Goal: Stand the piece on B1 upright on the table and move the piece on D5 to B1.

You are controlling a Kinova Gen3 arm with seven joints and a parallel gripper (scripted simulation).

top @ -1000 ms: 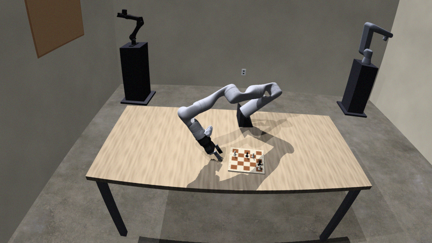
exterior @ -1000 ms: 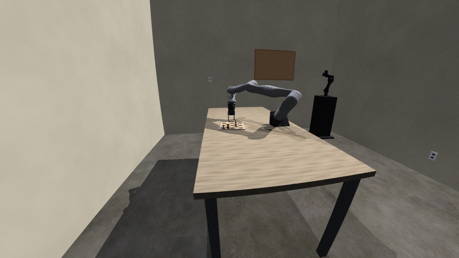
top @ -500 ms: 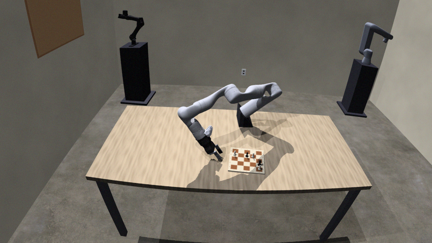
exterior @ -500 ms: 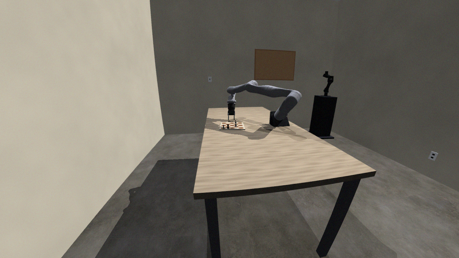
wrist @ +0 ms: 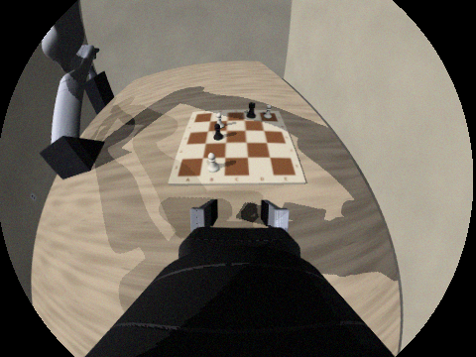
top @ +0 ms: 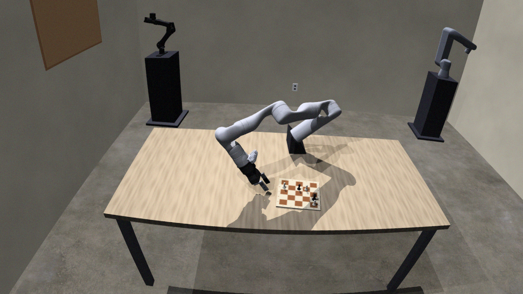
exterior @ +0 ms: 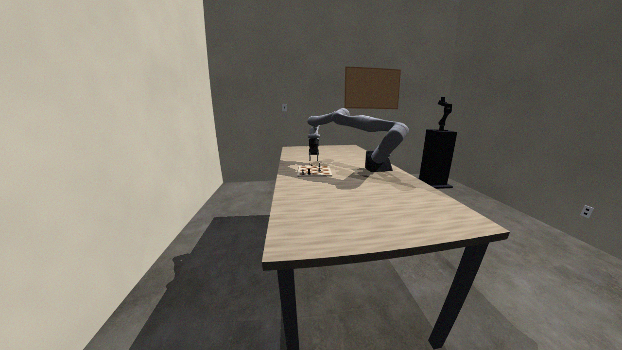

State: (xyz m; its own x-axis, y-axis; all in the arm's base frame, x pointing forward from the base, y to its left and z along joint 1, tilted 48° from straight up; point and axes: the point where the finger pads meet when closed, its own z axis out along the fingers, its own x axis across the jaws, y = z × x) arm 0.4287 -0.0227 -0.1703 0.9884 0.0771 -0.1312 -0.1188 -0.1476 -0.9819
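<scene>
The board (top: 298,208) (wrist: 249,179) lies on the table. A white piece (top: 284,185) (wrist: 213,164) stands upright on B1, in the row nearest me in the wrist view. A black, rook-like piece (top: 314,197) (exterior: 308,171) (wrist: 251,110) stands upright on D5, at the far edge in that view. My gripper (top: 268,185) (exterior: 314,159) (wrist: 239,208) is open with nothing between its fingers. It hangs above the table, just off the board's row 1 edge, and its fingers point down at a slant in the top view. Its exact height is hard to tell.
A black piece (top: 299,187) (wrist: 218,133) stands on B3, with a white piece (top: 306,188) (wrist: 219,120) behind it on B4. Another white piece (top: 314,203) (exterior: 302,172) (wrist: 268,112) stands on E5, right beside the D5 piece. Arm shadows cross the board and table.
</scene>
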